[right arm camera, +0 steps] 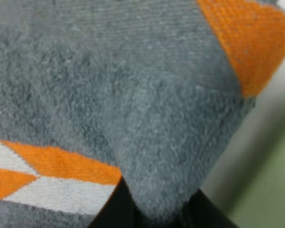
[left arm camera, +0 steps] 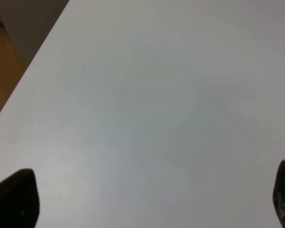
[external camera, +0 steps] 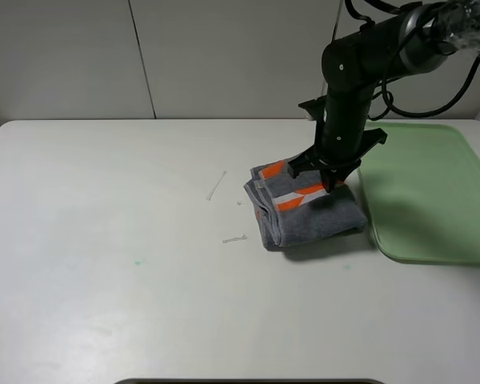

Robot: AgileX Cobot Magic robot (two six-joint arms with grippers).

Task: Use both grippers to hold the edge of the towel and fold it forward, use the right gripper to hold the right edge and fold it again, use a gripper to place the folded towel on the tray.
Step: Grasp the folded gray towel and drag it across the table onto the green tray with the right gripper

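Pinching the folded towel (external camera: 308, 210) in the right claw (external camera: 330, 182) — centre-right; next, lifting onto the tray (external camera: 432, 192) — left claw (left arm camera: 147, 199) spread, idle.

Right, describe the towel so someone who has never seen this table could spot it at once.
Start at the white table and find the pale green tray at its right side. Just left of the tray, on the bare tabletop, lies the towel, folded into a thick pad beneath the black right hand. It is the only cloth there: dark grey terry with orange and white stripes.
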